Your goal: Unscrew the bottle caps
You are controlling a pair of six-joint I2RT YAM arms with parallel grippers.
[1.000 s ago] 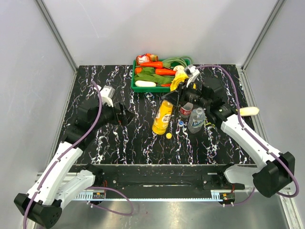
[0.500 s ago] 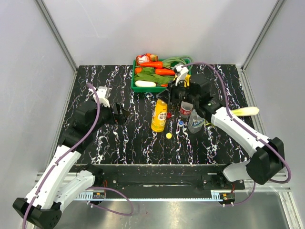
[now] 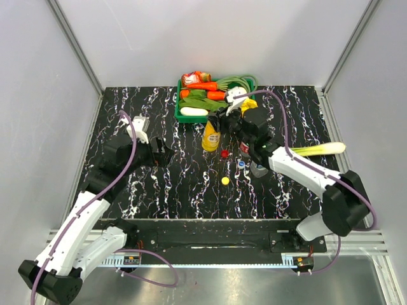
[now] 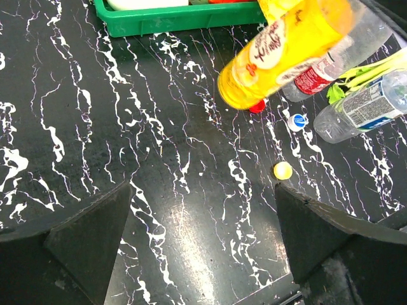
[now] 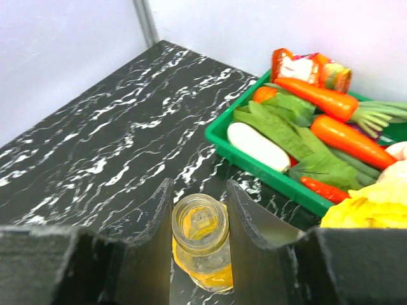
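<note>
While our right pincer (image 5: 199, 190) clamps the uncapped juice bottle (image 5: 202, 254) at its neck, our left pincer (image 4: 200, 216) hangs spread wide.

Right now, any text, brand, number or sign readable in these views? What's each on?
Nothing reads cleanly.
On the orange-yellow juice bottle: red script on the label, too blurred to read.
On the red-label bottle: white lettering, too blurred.
On the blue-label bottle: fine print, too small.
On the blue cap: a printed mark, too small.
On the packet in the green tray: print unreadable.
</note>
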